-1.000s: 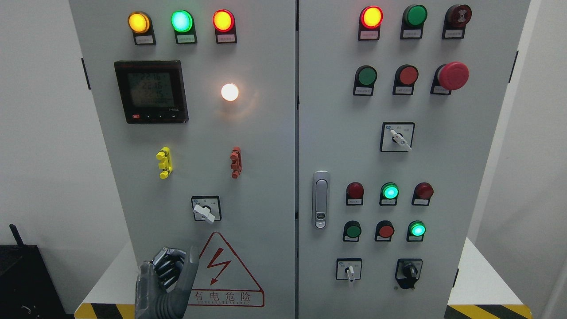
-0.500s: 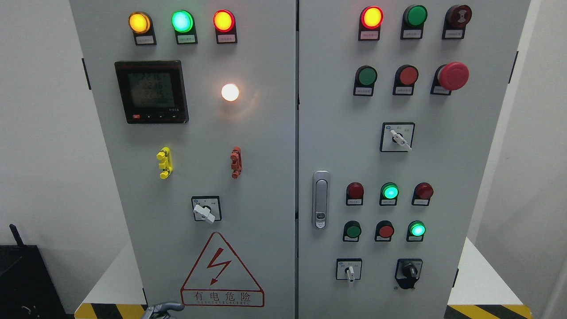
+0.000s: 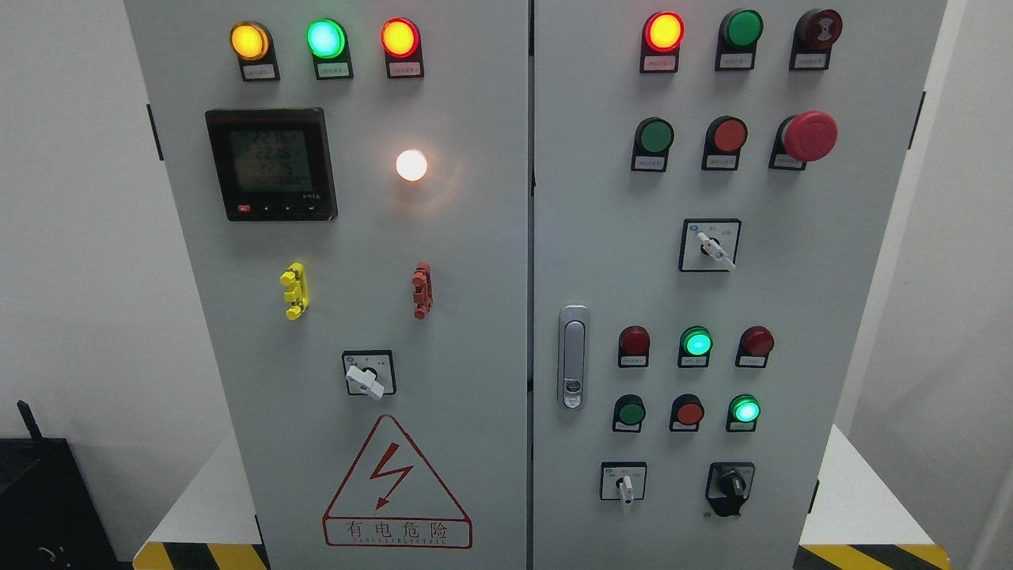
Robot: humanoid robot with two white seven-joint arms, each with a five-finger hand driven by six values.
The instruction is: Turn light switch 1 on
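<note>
Label print under the indicator lamps too small to read, cabinet bottom cut off

Grey control cabinet is seen head-on. White lamp is lit on left door; white rotary switch below is angled down-right. Warning triangle sits beneath it.

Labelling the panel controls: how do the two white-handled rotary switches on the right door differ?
The upper rotary switch has its handle pointing down-right; the lower rotary switch has its handle pointing straight down. The upper plate looks larger and sits mid-door; the lower sits near the bottom. Both have white handles on black-framed square plates.
</note>
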